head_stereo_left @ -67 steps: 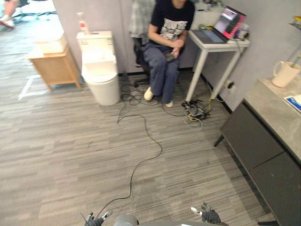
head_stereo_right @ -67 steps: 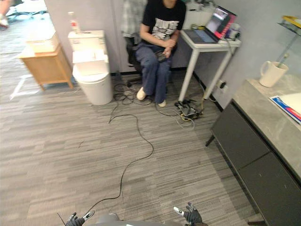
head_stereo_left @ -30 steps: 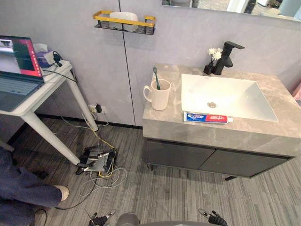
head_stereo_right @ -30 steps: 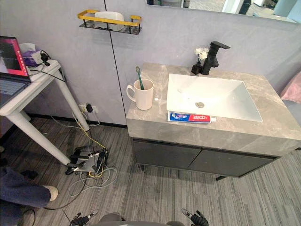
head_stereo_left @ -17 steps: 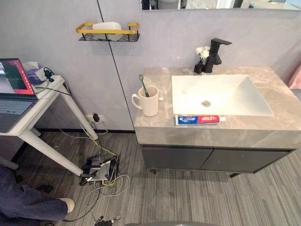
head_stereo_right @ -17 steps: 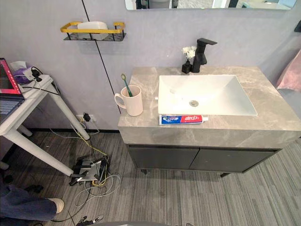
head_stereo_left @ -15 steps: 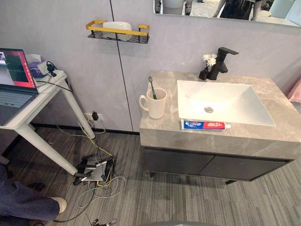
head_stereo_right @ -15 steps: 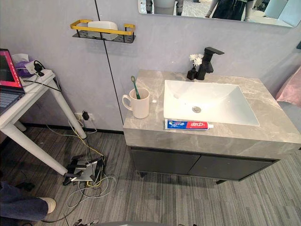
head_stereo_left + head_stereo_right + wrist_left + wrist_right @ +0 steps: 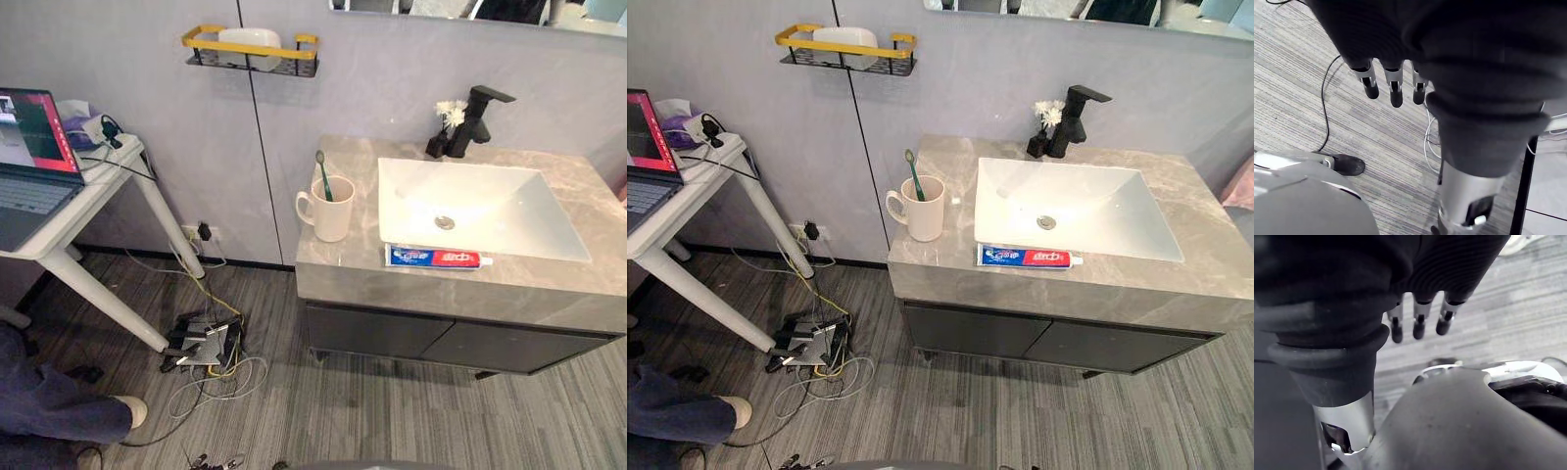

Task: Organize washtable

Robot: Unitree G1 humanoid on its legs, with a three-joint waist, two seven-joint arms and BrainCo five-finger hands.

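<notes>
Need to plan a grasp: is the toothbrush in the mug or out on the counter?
In. The toothbrush stands tilted inside the mug, its top sticking up above the rim.

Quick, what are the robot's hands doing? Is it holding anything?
Left hand: open, fingers straight, holding nothing.
Right hand: open, fingers straight, holding nothing.

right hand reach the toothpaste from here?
Probably not yet. The right hand hangs open down by the floor, and the toothpaste lies on the counter across a stretch of floor. Nothing on the counter blocks it; the mug stands apart.
</notes>
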